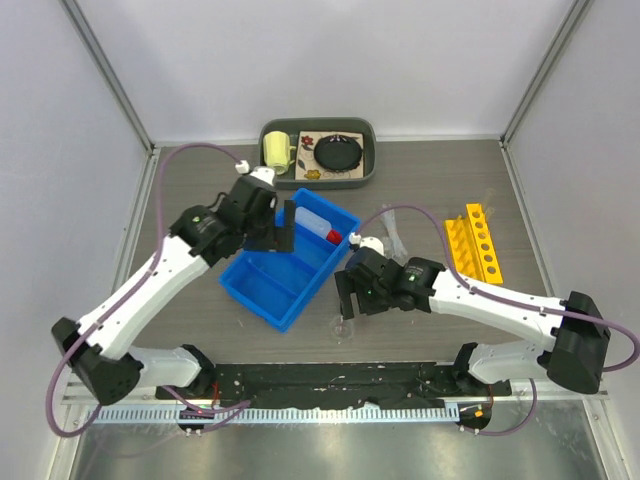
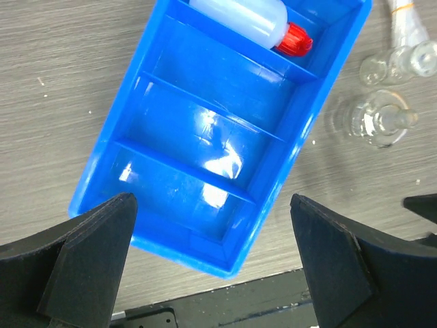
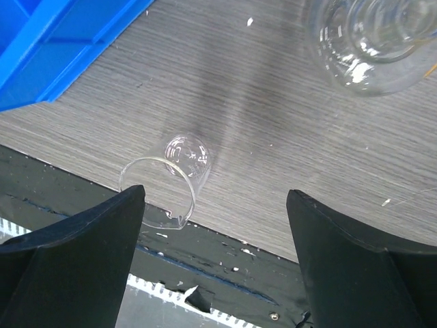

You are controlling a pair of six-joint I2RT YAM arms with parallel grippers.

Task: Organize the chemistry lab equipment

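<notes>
Left gripper (image 2: 210, 205) hangs over the blue bin (image 2: 102, 150), jaws wide apart, nothing btwn them. Right gripper (image 3: 215, 198) is spread as well and empty, low over a small beaker (image 3: 171, 178). That beaker stands upright near the table's (image 1: 190, 200) front edge, short of the black strip, just right of the bin's near corner.

Hard to read: from the top cam the beaker is only a faint glint. A flask (image 2: 372, 119) sits just right of the bin's long side, and my right wrist cam cuts it off at the frame's top. Past it, toward the back edge, are more small glass pieces (image 2: 403, 61) and a bundle of thin tubes (image 2: 406, 17), partly out of frame; I can't count them. The squeeze bottle (image 2: 239, 17) lies on its side in the bin's end compartment nearest the back edge, red cap pointing right, base cut off in the left wrist cam.

Left arm runs diagonally from the front-left corner toward mid-table, wrist bent down. Right arm stretches left along the front edge, wrist down too.

Yellow rack (image 1: 475, 245) lies near the right edge, well apart from the bin. Gray tray (image 1: 368, 150) at the back edge holds a yellow mug (image 1: 277, 150) and a black disc (image 1: 338, 152).
</notes>
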